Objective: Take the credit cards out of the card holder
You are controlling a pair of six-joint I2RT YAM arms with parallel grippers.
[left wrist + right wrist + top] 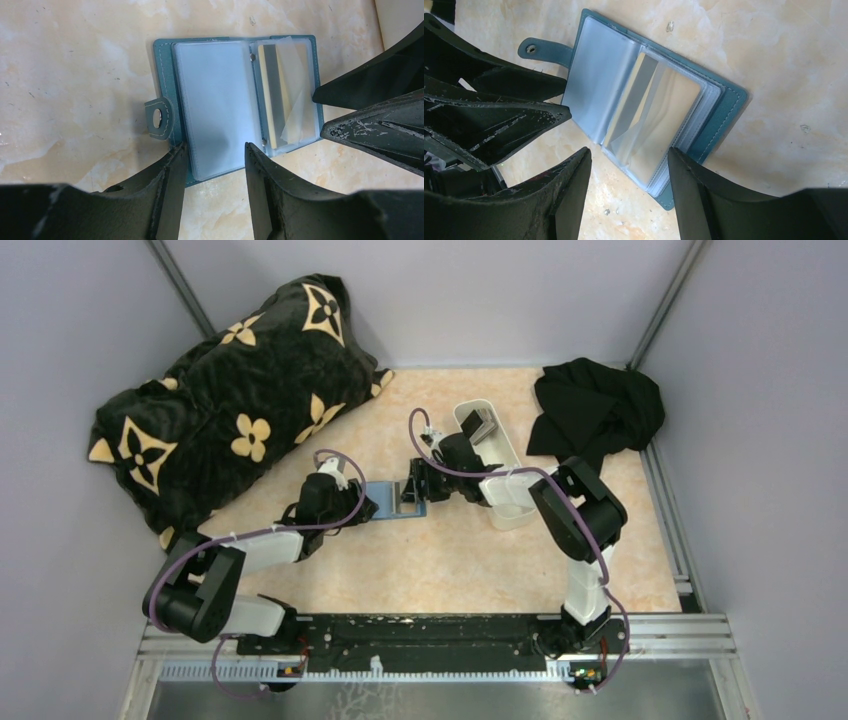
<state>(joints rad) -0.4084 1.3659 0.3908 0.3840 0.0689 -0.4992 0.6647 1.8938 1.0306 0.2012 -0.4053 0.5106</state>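
The peach-marbled table [420, 570] is carrying a black flower-patterned cushion [230, 410] at far left, a crumpled black cloth [595, 405] at far right, a white tray [512, 512] between, and the card holder [220, 120] lying open mid-table.

card holder [723, 109] corner hidden, perhaps one card [274, 95]

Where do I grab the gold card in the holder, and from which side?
Pinch the gold card by its long inner edge, coming from the left gripper's side: the clear sleeve looks lifted there, while the sleeve's seam blocks the other edge.
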